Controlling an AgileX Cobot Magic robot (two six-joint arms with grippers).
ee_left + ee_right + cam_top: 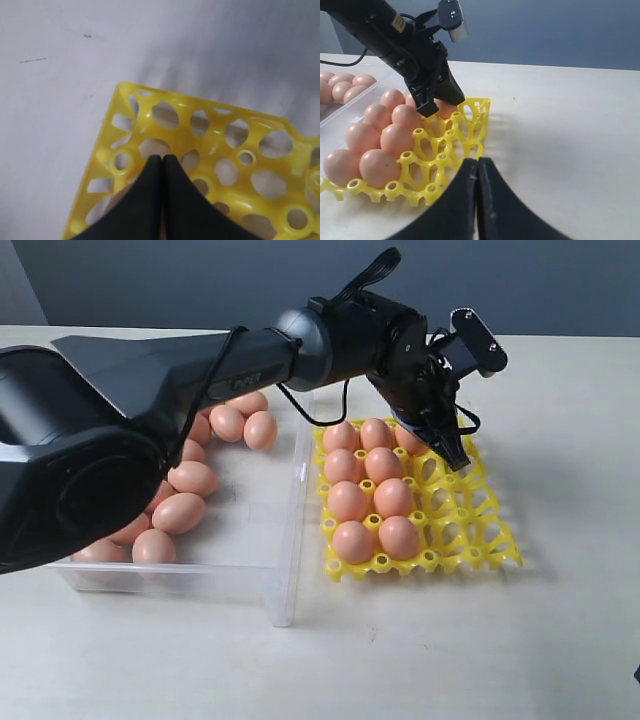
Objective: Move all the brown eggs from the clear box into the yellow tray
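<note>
The left pincer (458, 458) is clenched on nothing. Its black fingers are pressed flat together, with the tips low over the far row of the yellow tray (482, 532), at about 1 to 2 o'clock of the tray's middle in the exterior view. Out at 9 o'clock from it sits the clear box (287, 540), where ten or so brown eggs (180, 512) lie loose along the 9 o'clock side, partly hidden under the arm. In the tray, the two columns nearest the box are full — eight eggs. A ninth sits in the far cup of the third column, just at 9 o'clock of the fingertips; whether they touch it I cannot tell. Empty cups spread from 3 to 6 o'clock of the pincer. The right pincer (478, 161), likewise clenched and empty, hangs over the table (570, 390) off the tray's 4 o'clock corner. The risk, as I judge it, lies in pulling away: tips this low could catch a raised peg and drag the light tray, or a sideways sweep toward the box could clip the ninth egg — lifting first would avoid both.
</note>
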